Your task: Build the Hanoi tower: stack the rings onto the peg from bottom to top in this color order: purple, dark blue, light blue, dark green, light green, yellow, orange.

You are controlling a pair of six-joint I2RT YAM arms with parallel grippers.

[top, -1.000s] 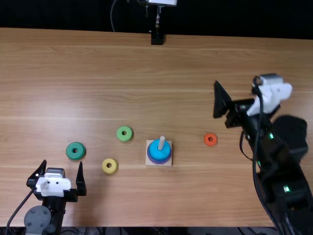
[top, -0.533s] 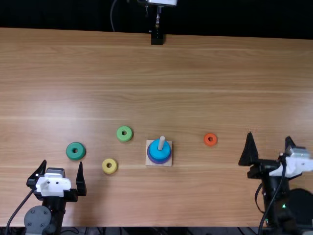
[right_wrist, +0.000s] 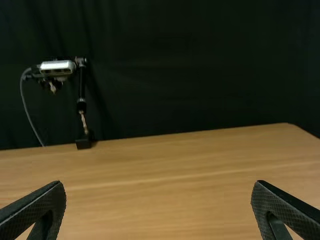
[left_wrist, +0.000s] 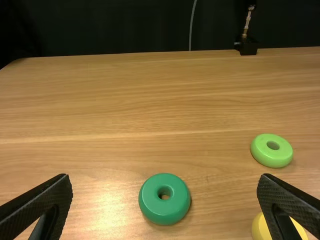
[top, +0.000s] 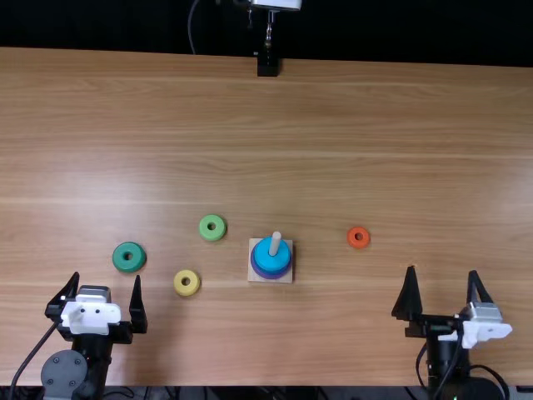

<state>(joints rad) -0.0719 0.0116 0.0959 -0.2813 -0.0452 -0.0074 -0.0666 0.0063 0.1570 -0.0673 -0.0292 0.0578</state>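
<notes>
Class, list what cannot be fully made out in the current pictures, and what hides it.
- Top view: the peg's lower part, hidden by stacked rings.
- Top view: the middles of any rings beneath the light blue ring, which covers them.
- Left wrist view: part of the yellow ring, behind the left tool.

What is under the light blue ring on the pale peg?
A purple ring shows, then a square wooden base. What the light blue ring covers cannot be seen.

Streaky grain runs through the light brown worktop [top: 333, 117], where a dark green ring [top: 129, 257], a light green ring [top: 212, 227], a yellow ring [top: 177, 284] and an orange ring [top: 351, 238] show plain colours, bright blue [top: 268, 255] tops purple [top: 272, 277] on a pale wooden base [top: 252, 278], and fine mesh textures the black fingers [top: 137, 308].
</notes>
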